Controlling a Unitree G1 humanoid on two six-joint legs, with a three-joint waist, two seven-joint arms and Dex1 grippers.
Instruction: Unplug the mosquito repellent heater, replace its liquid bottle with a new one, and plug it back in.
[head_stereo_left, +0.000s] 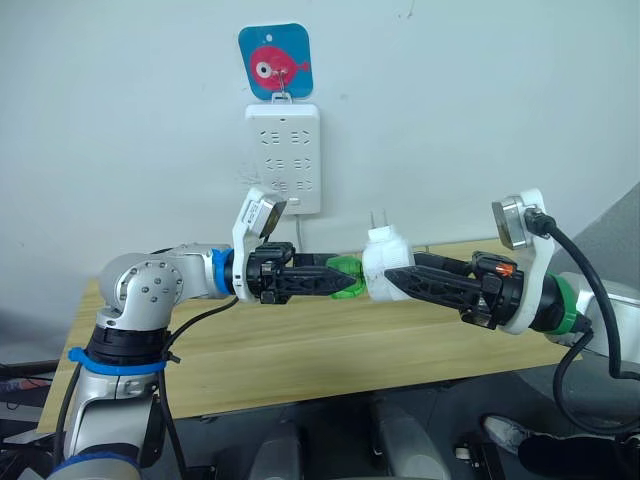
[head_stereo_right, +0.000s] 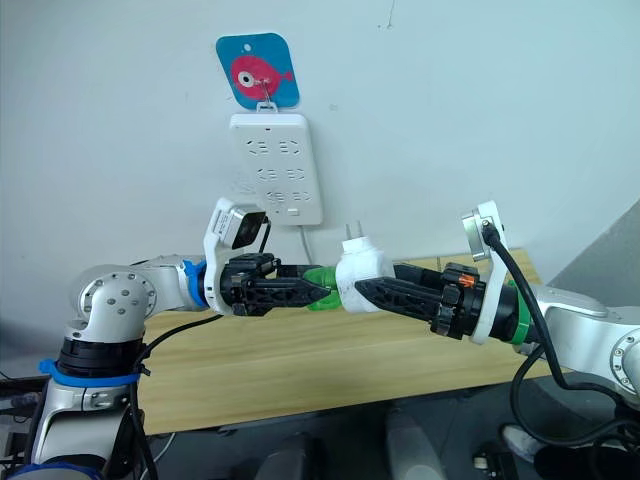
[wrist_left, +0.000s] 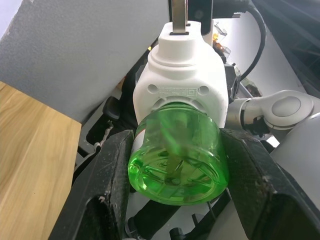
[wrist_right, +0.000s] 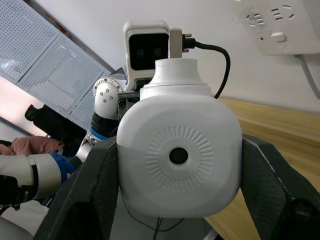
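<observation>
Pale wall (head_stereo_left: 120, 120), fish hook tag (head_stereo_left: 275, 60), white power strip (head_stereo_left: 284, 158), wooden table (head_stereo_left: 300, 355).

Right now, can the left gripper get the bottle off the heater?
Probably yes: left gripper is already shut on the green bottle, and right gripper clamps the heater in mid-air, nothing between them.

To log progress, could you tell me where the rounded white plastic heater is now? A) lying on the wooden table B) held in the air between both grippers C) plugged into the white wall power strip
B: the right gripper clamps the rounded white plastic heater while the left gripper grips its green translucent bottle, prongs pointing up, clear of the white power strip.
</observation>
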